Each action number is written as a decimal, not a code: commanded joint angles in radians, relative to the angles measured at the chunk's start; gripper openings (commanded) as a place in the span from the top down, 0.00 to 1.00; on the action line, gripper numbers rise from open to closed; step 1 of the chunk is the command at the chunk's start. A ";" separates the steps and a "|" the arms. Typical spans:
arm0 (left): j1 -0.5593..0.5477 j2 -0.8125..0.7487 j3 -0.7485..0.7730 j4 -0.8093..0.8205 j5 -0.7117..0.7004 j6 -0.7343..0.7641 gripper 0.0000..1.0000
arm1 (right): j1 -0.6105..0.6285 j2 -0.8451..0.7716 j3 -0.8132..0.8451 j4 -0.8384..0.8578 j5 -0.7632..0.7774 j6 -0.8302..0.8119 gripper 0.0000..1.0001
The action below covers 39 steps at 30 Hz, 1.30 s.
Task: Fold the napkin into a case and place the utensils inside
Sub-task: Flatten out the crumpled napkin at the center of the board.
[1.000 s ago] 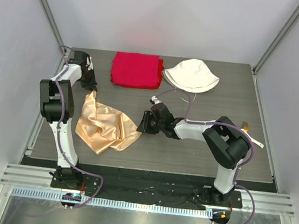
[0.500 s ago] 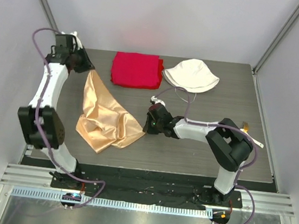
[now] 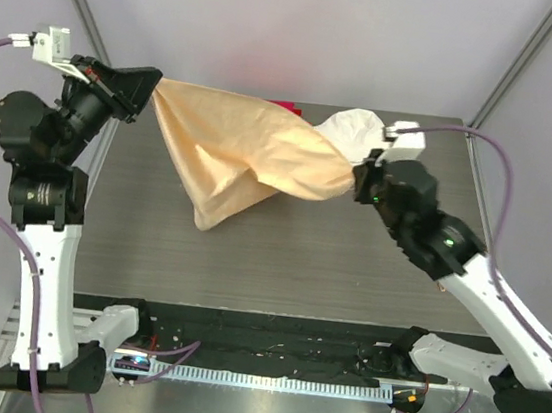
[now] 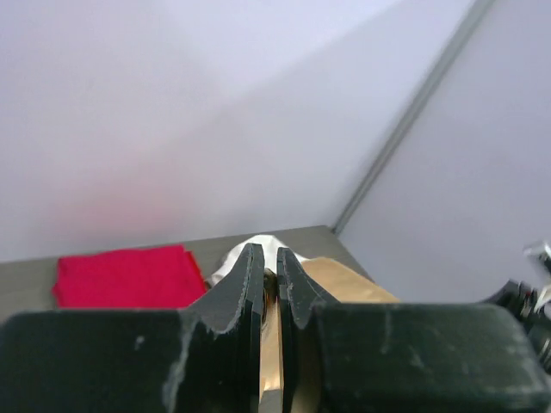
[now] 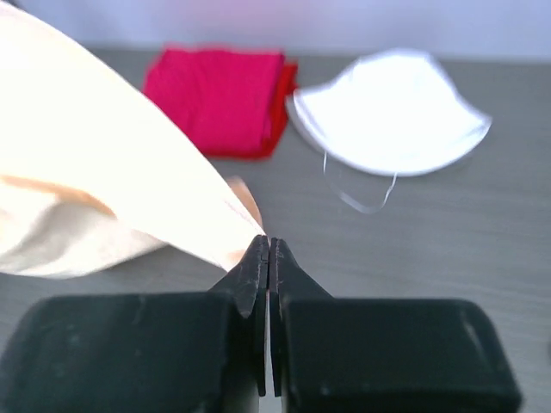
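Jaws of the left arm are gripping one corner of the napkin, which is hanging in the air above the bench; jaws of the right arm are pinching a neighbouring corner, fully closed

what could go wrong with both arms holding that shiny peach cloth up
The right gripper pinches only the tip of a corner of the shiny peach satin napkin, so it may slip out. The cloth sags bunched between it and the left gripper, so it may land creased, or drag over the white bucket hat.
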 commanded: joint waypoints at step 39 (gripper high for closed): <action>-0.046 0.772 -0.200 0.565 -0.089 -0.199 1.00 | -0.414 0.678 0.420 0.165 -0.115 -0.190 0.99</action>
